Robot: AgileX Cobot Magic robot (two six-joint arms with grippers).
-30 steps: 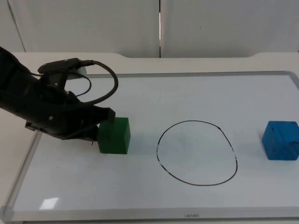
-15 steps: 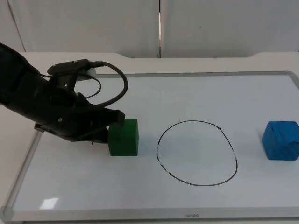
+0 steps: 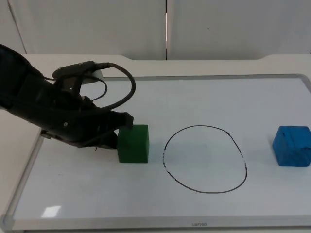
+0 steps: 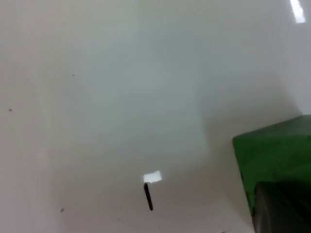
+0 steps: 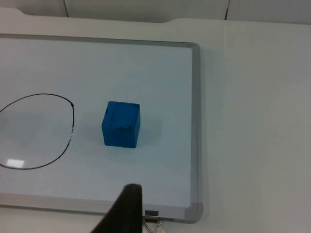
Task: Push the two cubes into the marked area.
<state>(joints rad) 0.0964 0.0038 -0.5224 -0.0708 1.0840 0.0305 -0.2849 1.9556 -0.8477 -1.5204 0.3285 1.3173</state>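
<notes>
Top view: the left gripper (image 3: 115, 132) is low over the whiteboard (image 3: 204, 92), pressed up against the left face of the green cube (image 3: 133, 143), and I cannot tell from here whether its fingers are spread or closed. The green cube sits just left of the black drawn oval (image 3: 204, 158), close to the line but outside it. Over on the right, the blue cube (image 3: 291, 145) stands near the whiteboard's right edge, well apart from the oval and outside it too. The whiteboard lies on the white table (image 3: 204, 67), with the grey partition wall (image 3: 233, 26) at the far side.

Left wrist view: the green cube (image 4: 274, 155) is right up against a dark fingertip (image 4: 282, 208), and beside it there is bare whiteboard surface (image 4: 121, 97) with a short black mark (image 4: 148, 196) on it.

Right wrist view: the blue cube (image 5: 121, 124) sits upright on the whiteboard (image 5: 146, 63), between the oval (image 5: 36, 131) and the board's silver frame (image 5: 196, 126). The right arm waits back from the board, one black fingertip (image 5: 124, 208) showing; the right gripper's state I cannot tell.
</notes>
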